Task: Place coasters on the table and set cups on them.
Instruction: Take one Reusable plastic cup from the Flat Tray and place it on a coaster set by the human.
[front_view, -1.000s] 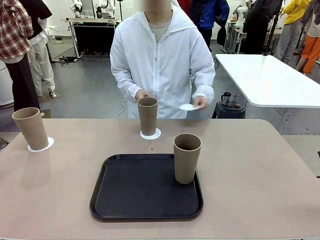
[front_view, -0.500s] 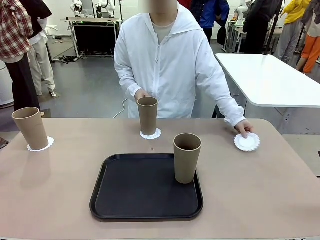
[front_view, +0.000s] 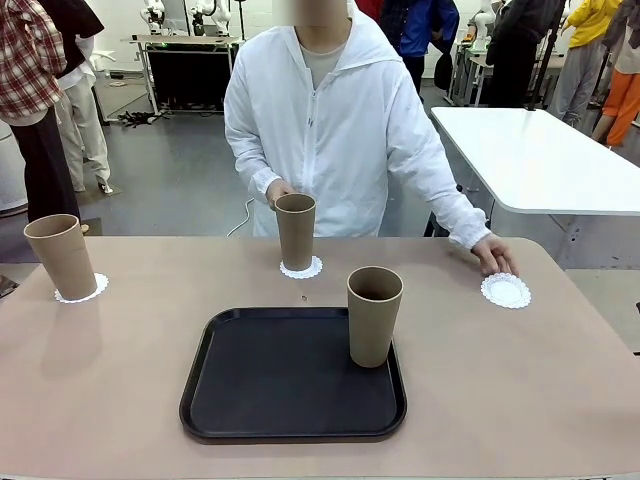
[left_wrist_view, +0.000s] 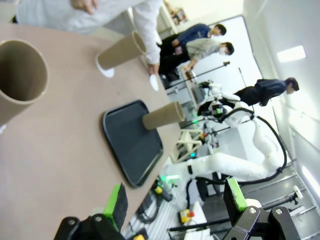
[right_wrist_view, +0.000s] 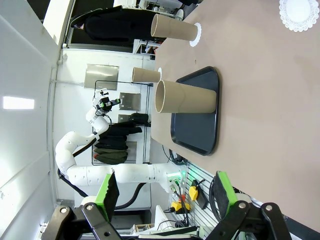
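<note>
One cup (front_view: 374, 315) unseated, upright at tray (front_view: 260, 380) right edge, bare coaster (front_view: 506, 291) off to its right on bench (front_view: 520, 380) by person's hand (front_view: 494, 254), nearer right tool (right_wrist_view: 165, 187) than left tool (left_wrist_view: 176, 196), both wide open, empty.

matt tan cups (front_view: 374, 315), lacy paper coasters (front_view: 506, 291)

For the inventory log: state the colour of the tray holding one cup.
Black: the tray is plain matte black, seen best in the front view.

Left claw (left_wrist_view: 176, 197) is black with green pads (left_wrist_view: 116, 205).
</note>
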